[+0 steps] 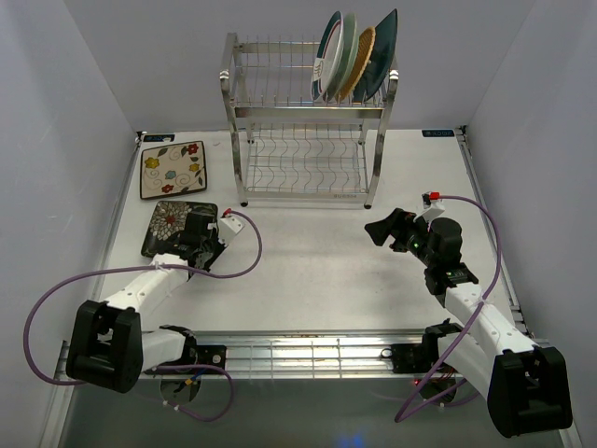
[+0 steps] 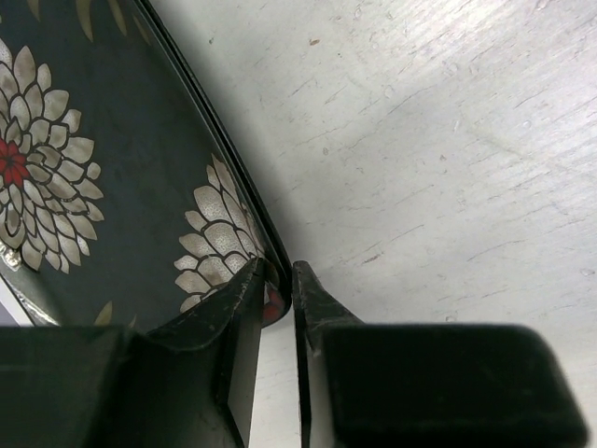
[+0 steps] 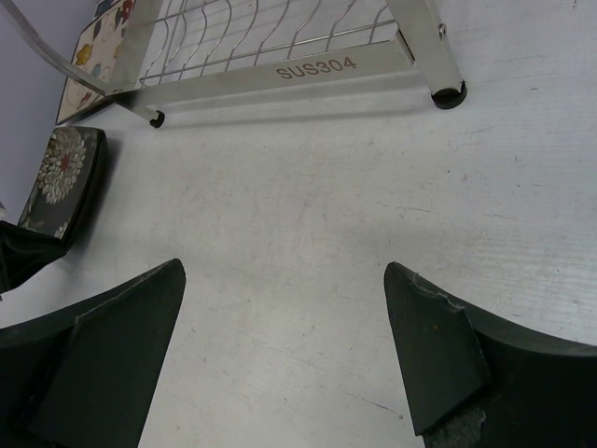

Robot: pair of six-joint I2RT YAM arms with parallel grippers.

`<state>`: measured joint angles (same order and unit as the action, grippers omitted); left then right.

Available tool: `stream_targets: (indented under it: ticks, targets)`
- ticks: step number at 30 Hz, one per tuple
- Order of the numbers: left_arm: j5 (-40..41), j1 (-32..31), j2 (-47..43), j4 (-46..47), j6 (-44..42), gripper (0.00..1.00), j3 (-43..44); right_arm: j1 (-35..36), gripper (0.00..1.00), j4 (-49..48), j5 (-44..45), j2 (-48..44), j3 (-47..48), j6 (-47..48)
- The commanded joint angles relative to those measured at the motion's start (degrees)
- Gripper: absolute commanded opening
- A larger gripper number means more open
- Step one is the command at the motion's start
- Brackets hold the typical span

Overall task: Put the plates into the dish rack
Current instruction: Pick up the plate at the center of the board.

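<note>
Item: dark floral plate (image 1: 173, 224), lay on the counter (image 1: 317, 266) front left, well apart from the dish rack (image 1: 227, 121), rim pinched in the left pincer (image 2: 278, 273). The right pincer (image 3: 284, 273) gaped, empty. The shallow bite probably wanted a slow lift, with the plate tipped upright for a slot.

The dish rack (image 1: 308, 121) stands at the back of the table (image 1: 317, 271), and the tabletop in front of it lies open from the middle to the right side. On the rack's upper shelf a cluster of plates (image 1: 353, 58) stands packed at the right end. The slots to their left are free, reachable from above or from the front between the corner posts. The lower shelf's wires are bare. Left of the rack a cream flowered plate (image 1: 173, 170) lies flat. Nearer than it lies a dark flowered plate (image 1: 168, 222), with the left gripper (image 2: 280, 275) clamped on its rim. In front of the rack's right post hangs the right gripper (image 3: 284, 271), jaws spread wide. Walls (image 1: 65, 112) close in both sides.
</note>
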<state>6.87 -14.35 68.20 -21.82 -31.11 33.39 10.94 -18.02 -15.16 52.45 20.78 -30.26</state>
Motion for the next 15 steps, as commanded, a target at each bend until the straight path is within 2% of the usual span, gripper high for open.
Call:
stream_targets:
  ticks: [1,5,9,10,11,13,15]
  targets:
    - [-0.28,0.46,0.44,1.26,-0.26,0.28,-0.16,-0.13,0.93,-2.19,-0.22,-0.77,1.2,-0.15]
    - [-0.11,0.46,1.32,1.26,-0.09,0.19,0.19,-0.13,0.93,-2.37,-0.31,-0.5,1.2,-0.06]
    - [-0.2,0.46,1.41,0.47,-0.17,0.18,0.71,-0.13,0.93,-2.46,-0.49,-0.33,1.2,-0.06]
    - [-0.02,0.55,1.32,0.38,-0.26,0.16,0.8,-0.13,0.93,-2.54,-0.49,-0.5,1.2,-0.15]
    - [0.33,0.46,0.97,0.47,-0.26,0.08,1.15,-0.22,0.93,-2.55,-0.4,-0.42,1.28,-0.24]
    - [0.16,0.55,-0.69,0.38,-0.26,0.07,1.42,-0.13,0.93,-2.55,-0.49,-0.41,1.2,-0.15]
    - [-0.63,0.55,-1.67,-0.58,-0.18,0.0,2.46,-0.13,0.93,-2.63,-0.49,-0.33,1.28,-0.15]
